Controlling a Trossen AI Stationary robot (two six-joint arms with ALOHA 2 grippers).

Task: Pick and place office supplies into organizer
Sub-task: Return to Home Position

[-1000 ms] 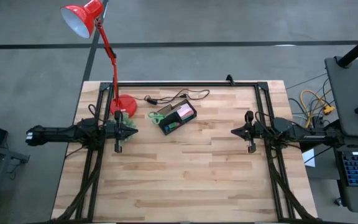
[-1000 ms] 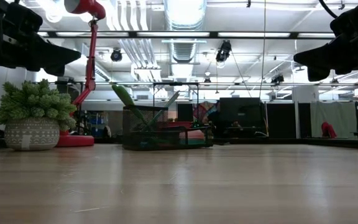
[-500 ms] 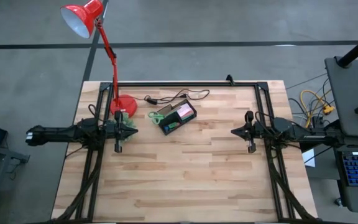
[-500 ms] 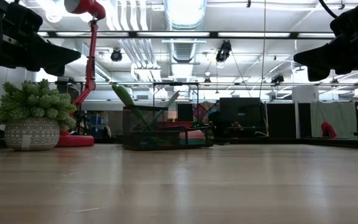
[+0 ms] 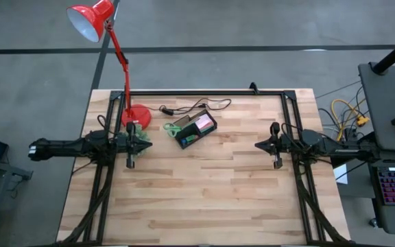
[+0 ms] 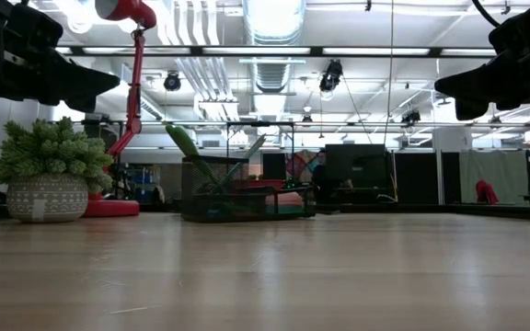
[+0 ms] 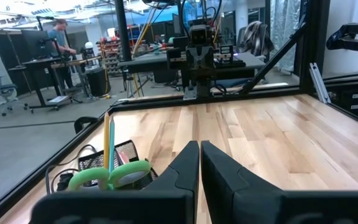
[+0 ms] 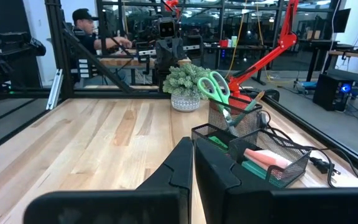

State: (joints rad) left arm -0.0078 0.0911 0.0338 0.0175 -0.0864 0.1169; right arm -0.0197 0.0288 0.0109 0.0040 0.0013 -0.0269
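Note:
The black mesh organizer (image 5: 196,129) stands on the far middle of the table, also seen in the low view (image 6: 247,198). In it are green-handled scissors (image 8: 215,85), handles up, a pink pad (image 8: 263,157), a yellow pencil (image 7: 106,144) and a green pen (image 6: 184,145). My left gripper (image 5: 149,145) hovers shut to the left of the organizer, above the table; its fingers meet in the left wrist view (image 7: 199,150). My right gripper (image 5: 256,145) hovers shut to the organizer's right (image 8: 192,148). Both point toward the table's middle and hold nothing.
A red desk lamp's round base (image 5: 138,114) sits near the far left corner, with a small potted plant (image 6: 49,175) beside it. A black cable (image 5: 197,105) runs behind the organizer. Bare wood (image 5: 204,192) spreads across the near half. People stand in the room beyond.

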